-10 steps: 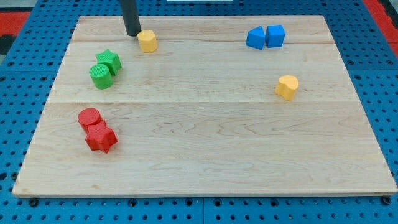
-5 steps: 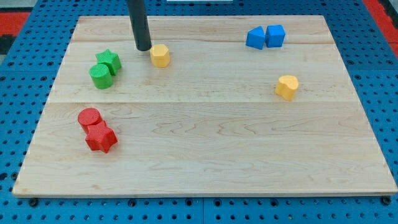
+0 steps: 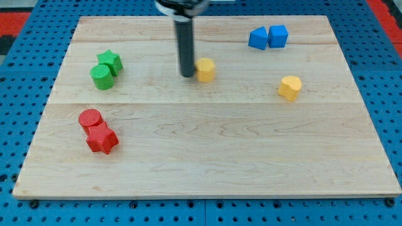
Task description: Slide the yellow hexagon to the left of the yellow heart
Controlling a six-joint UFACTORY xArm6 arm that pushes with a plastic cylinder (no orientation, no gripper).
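The yellow hexagon (image 3: 205,69) lies on the wooden board, a little above its middle. My tip (image 3: 188,75) stands right against the hexagon's left side. The yellow heart (image 3: 290,87) lies further to the view's right and slightly lower, well apart from the hexagon.
Two blue blocks (image 3: 268,37) sit side by side at the top right. A green star (image 3: 110,61) and a green cylinder (image 3: 102,77) touch at the left. A red cylinder (image 3: 90,118) and a red star (image 3: 102,139) touch at the lower left. The board's edge (image 3: 207,194) runs along the bottom.
My tip has moved to the view's right and slightly down, pushing the yellow hexagon with it from the top left toward the board's middle. The other blocks have not moved.
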